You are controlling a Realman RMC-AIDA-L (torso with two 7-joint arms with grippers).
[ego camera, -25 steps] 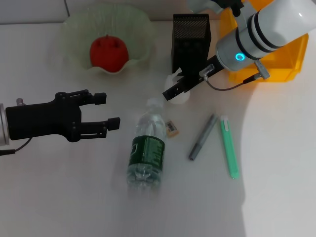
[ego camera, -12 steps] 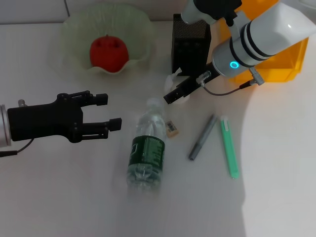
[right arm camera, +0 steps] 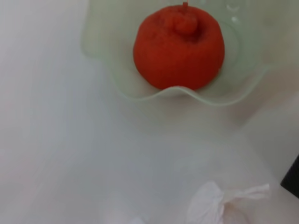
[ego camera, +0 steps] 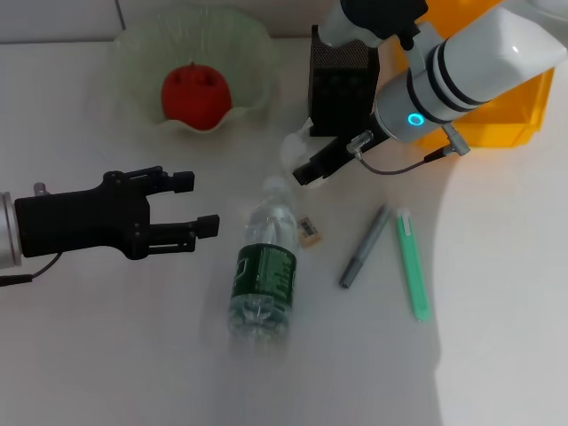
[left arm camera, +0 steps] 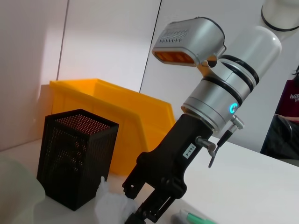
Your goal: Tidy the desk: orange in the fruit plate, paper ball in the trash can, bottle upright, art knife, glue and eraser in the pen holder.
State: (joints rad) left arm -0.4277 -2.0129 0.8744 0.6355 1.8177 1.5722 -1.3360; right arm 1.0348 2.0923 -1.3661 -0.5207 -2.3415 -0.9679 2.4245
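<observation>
The orange (ego camera: 195,96) (right arm camera: 180,46) lies in the pale green fruit plate (ego camera: 253,44) (right arm camera: 117,88). My right gripper (ego camera: 306,169) (left arm camera: 140,215) reaches down in front of the black mesh pen holder (ego camera: 342,80) (left arm camera: 74,163), closing on the white paper ball (ego camera: 295,146) (left arm camera: 112,205) (right arm camera: 215,205), which bulges out on its far side. The bottle (ego camera: 264,271) lies on its side mid-table, with the small eraser (ego camera: 308,230) beside it. A grey stick (ego camera: 364,247) and a green stick (ego camera: 413,264) lie to the right. My left gripper (ego camera: 195,201) hovers open left of the bottle.
The yellow-orange trash can (ego camera: 506,111) (left arm camera: 117,112) stands at the back right, behind the right arm. The pen holder sits between it and the fruit plate.
The right arm moved a little down. The paper ball shifted left. The left gripper stayed where it was.
</observation>
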